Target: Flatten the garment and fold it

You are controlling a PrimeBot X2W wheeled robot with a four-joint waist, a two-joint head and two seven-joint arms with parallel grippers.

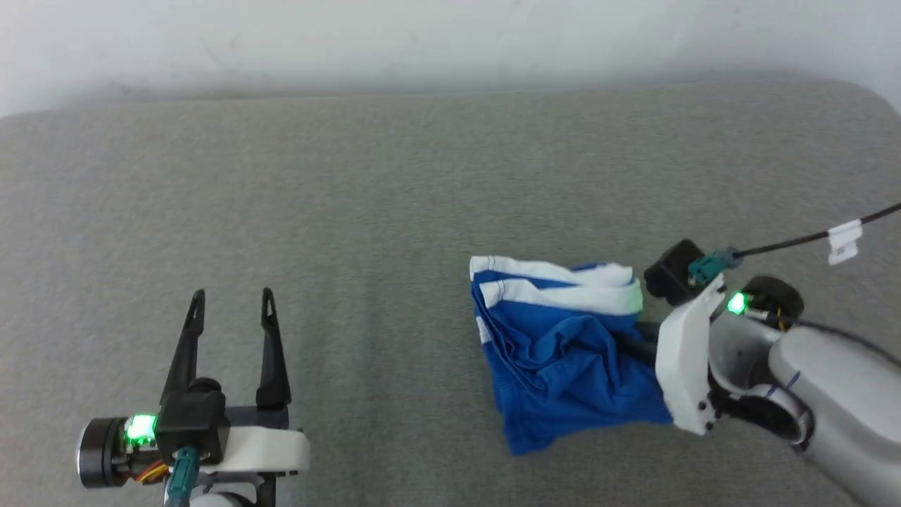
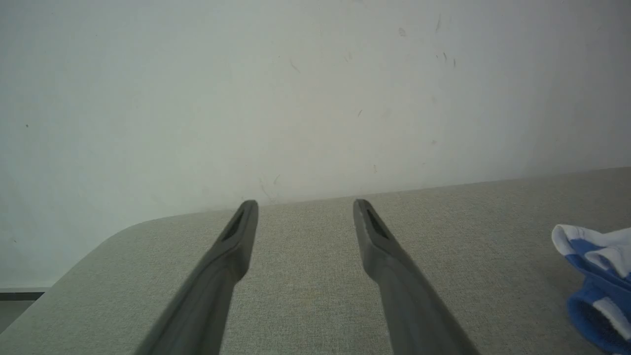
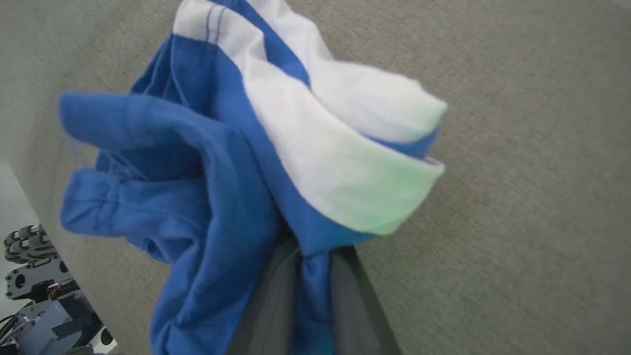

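Observation:
The garment (image 1: 563,352) is a crumpled heap of bright blue shorts with white bands, lying right of centre on the grey cushion. My right gripper (image 3: 310,268) reaches into it from the right and is shut on a fold of blue cloth (image 3: 310,296), with the fabric bunched over its fingertips. In the head view the garment hides those fingers, and the white wrist housing (image 1: 686,359) sits against its right edge. My left gripper (image 1: 232,303) stands open at the lower left, well clear of the cloth. In the left wrist view the garment (image 2: 599,276) peeks in at the right edge.
The grey cushioned surface (image 1: 352,211) runs back to a pale wall (image 1: 422,42). A black cable with a white tag (image 1: 845,239) trails off the right wrist. Robot hardware (image 3: 39,296) shows past the cushion's edge in the right wrist view.

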